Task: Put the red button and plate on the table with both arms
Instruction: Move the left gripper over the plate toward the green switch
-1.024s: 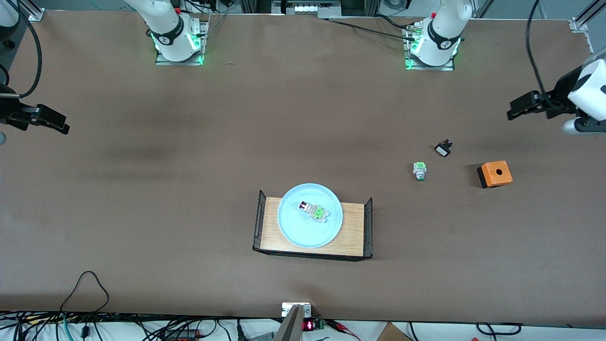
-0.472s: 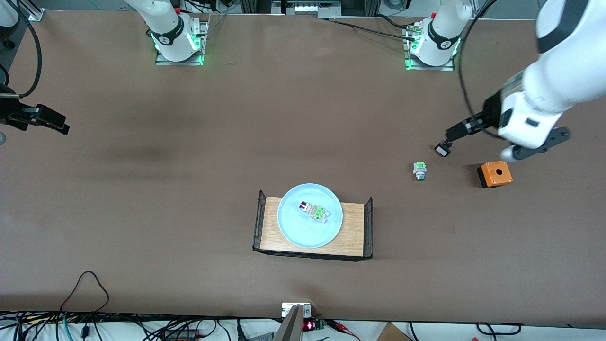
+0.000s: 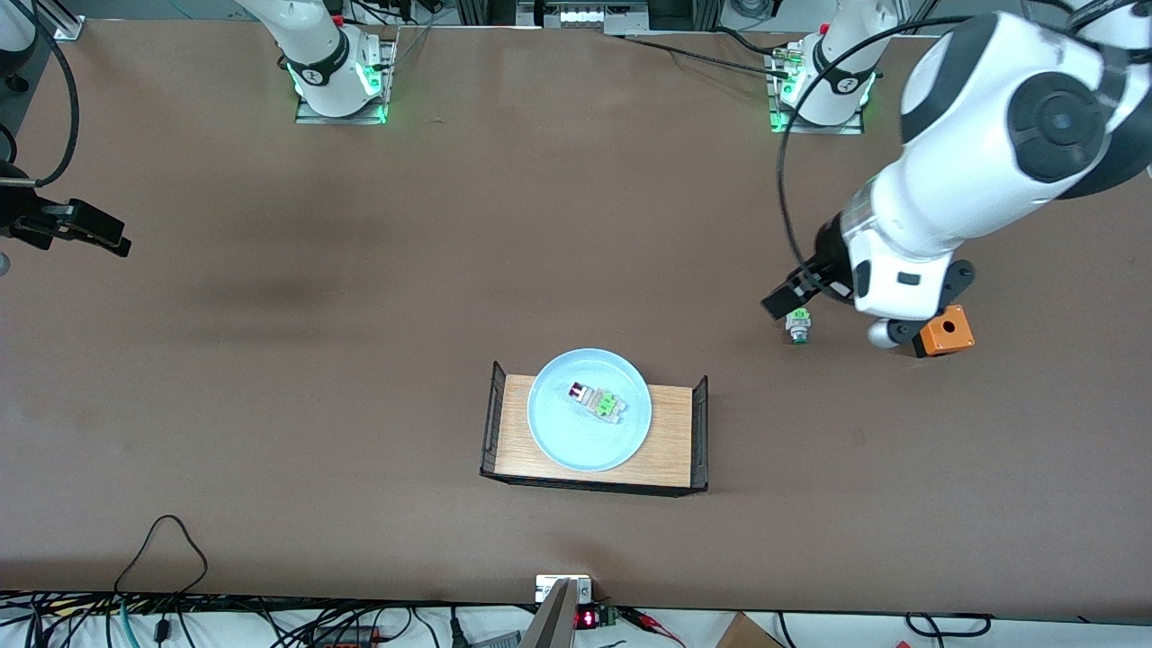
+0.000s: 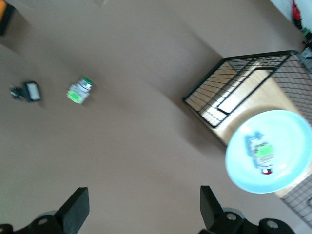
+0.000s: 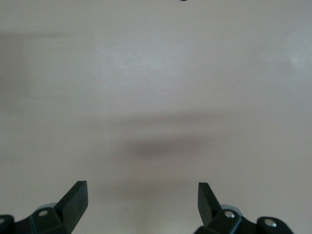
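Looking over the counter (image 3: 360, 297), I see the plate (image 3: 589, 445) on the wooden tray (image 3: 670, 432), the red button (image 3: 579, 391) on it. My left fingers (image 3: 781, 303), spread, are well clear of the green button (image 3: 797, 325). Right fingers (image 3: 90, 232) wait, spread.

Two white arms (image 3: 954, 189) with black joints and glossy rounded shells; green lights glow at their bases (image 3: 337, 76); black cables trail; each black tool (image 3: 781, 300) is two-fingered.
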You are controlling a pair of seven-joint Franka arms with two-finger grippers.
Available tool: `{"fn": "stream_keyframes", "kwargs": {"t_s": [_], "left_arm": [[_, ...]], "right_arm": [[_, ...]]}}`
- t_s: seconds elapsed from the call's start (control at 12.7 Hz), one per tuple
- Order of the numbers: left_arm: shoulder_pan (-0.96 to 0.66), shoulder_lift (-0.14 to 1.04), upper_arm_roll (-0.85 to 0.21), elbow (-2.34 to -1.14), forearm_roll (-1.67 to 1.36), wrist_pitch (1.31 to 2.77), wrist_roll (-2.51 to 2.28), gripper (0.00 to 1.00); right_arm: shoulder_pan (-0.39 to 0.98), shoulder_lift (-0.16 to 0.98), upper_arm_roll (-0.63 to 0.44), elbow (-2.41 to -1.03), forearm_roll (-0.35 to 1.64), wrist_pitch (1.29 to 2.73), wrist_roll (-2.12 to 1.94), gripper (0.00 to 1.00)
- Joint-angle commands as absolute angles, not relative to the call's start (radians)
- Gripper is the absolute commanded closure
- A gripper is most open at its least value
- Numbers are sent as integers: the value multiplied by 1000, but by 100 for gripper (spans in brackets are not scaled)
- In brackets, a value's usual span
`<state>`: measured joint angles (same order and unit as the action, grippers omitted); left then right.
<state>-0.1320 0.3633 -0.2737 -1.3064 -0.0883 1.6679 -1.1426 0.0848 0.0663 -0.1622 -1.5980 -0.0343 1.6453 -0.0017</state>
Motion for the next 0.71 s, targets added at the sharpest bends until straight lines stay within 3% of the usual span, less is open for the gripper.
{"fn": "stream_keyframes", "kwargs": {"t_s": [0.0, 0.31, 0.63], "left_arm": [[-211, 477, -258, -1180, -81, 1698, -1291, 0], [-349, 653, -224, -991, 14, 1707, -1481, 0], [-544, 741, -23, -957, 12, 1870, -1572, 0]], "right_arm": [[91, 64, -172, -1594, -25, 1646, -14, 0], [92, 61, -172, -1594, -25, 1638, -15, 0], [92, 58, -170, -1594, -25, 1623, -6, 0]]}}
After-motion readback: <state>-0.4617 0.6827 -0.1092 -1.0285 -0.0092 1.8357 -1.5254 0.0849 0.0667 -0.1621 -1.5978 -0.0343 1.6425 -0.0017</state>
